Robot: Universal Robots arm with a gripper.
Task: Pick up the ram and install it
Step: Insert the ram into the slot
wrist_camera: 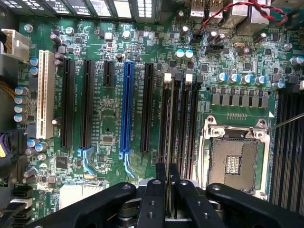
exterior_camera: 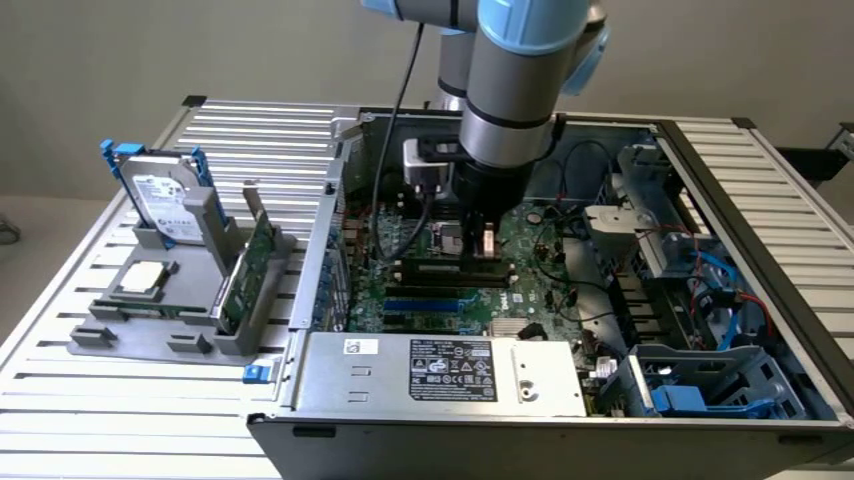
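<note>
"Two fingers (wrist_camera: 160, 173) with one thin sliver between them — is that the ram (wrist_camera: 167, 190)?"

"Yes, seen edge-on in the wrist view. The gripper (wrist_camera: 167, 166) is clamped on it, jaws nearly together, over the black memory slots (wrist_camera: 180, 118) just beside the processor socket (wrist_camera: 235, 156)."

"And from outside?"

"The arm (exterior_camera: 514, 100) reaches down into the open computer case (exterior_camera: 534, 445), with the gripper low over the motherboard (exterior_camera: 534, 290). Whether the stick is touching a slot or sits just above it, I cannot tell."

"What sits on the exterior view's left?"

"A grey rack (exterior_camera: 114, 345) on the slatted table (exterior_camera: 120, 430) — it carries a hard drive (exterior_camera: 167, 205) in a blue bracket (exterior_camera: 127, 150), a small silver processor chip (exterior_camera: 142, 281) and another green board (exterior_camera: 254, 275) standing on edge."
</note>
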